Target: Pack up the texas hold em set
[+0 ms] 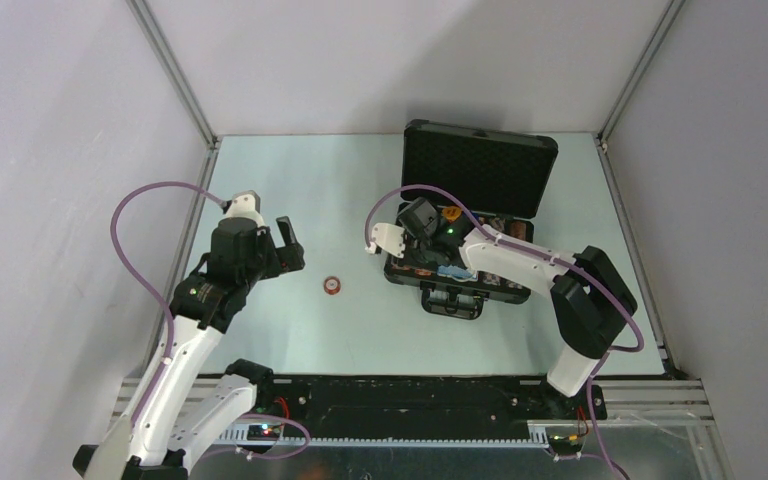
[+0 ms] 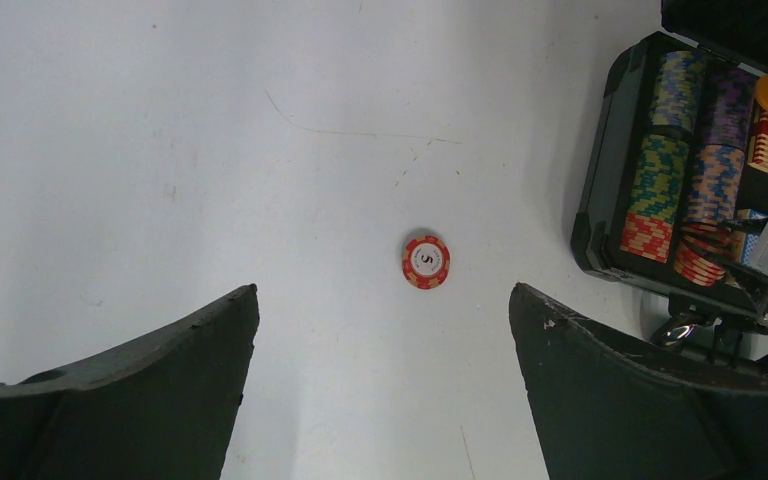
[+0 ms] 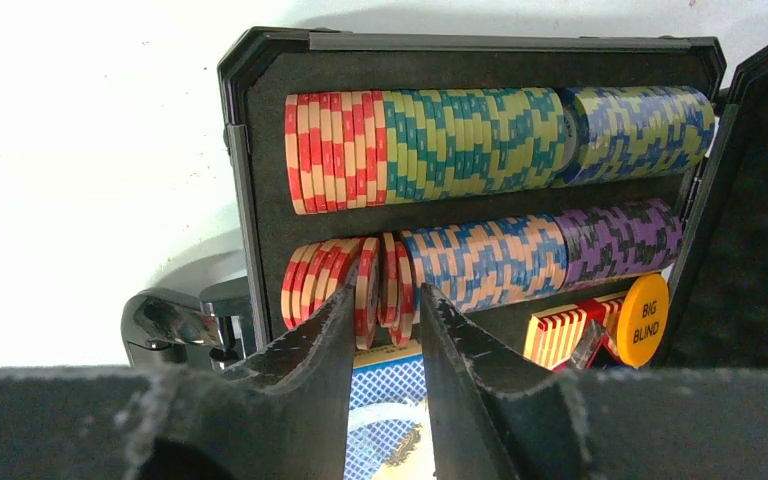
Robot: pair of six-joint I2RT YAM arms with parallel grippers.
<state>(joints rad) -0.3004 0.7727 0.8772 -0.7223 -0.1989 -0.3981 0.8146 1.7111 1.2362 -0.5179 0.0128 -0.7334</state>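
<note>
The black case (image 1: 397, 270) of the texas hold em set lies open right of centre, its foam lid (image 1: 480, 165) standing up. Multicoloured chip rows (image 3: 490, 135) fill its left slots. My right gripper (image 3: 388, 292) reaches into the second row, its jaws narrow and part open around a few red-white chips (image 3: 392, 290). Below it lies a blue patterned card box (image 3: 380, 420). A red-white card box (image 3: 565, 330) and a yellow BIG BLIND button (image 3: 645, 320) sit beside it. One loose red-white chip (image 1: 333, 285) (image 2: 426, 262) lies on the table. My left gripper (image 2: 384, 290) hovers wide open just short of it.
The case's handle and latches (image 1: 452, 303) stick out toward the arms' bases. Grey walls and metal rails (image 1: 203, 150) close in the white table (image 1: 340, 200) on three sides. A black strip (image 1: 410, 395) runs along the near edge.
</note>
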